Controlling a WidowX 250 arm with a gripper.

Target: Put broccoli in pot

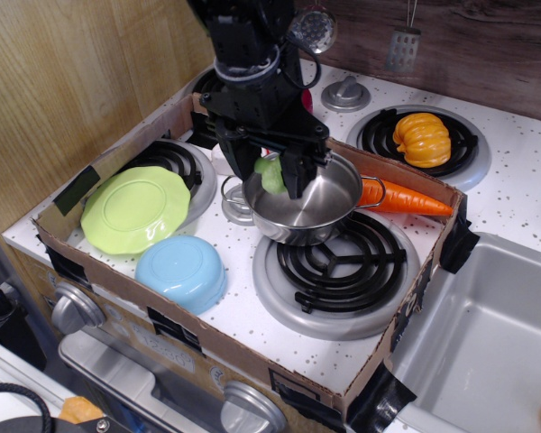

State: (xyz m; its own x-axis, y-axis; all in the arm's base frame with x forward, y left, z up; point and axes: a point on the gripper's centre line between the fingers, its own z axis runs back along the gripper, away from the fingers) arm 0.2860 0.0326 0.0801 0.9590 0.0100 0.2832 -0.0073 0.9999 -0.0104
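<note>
The steel pot stands at the back left edge of the front right burner. My black gripper hangs over the pot's back left rim. It is shut on the light-green broccoli, which sits between the fingers just above the inside of the pot. The arm comes down from the top of the view and hides the stove behind it.
A lime-green plate lies on the left burner and a light-blue bowl lies upside down in front of it. A carrot lies right of the pot. A yellow-orange squash sits on the back right burner. A cardboard wall rings the stove top; a sink is at right.
</note>
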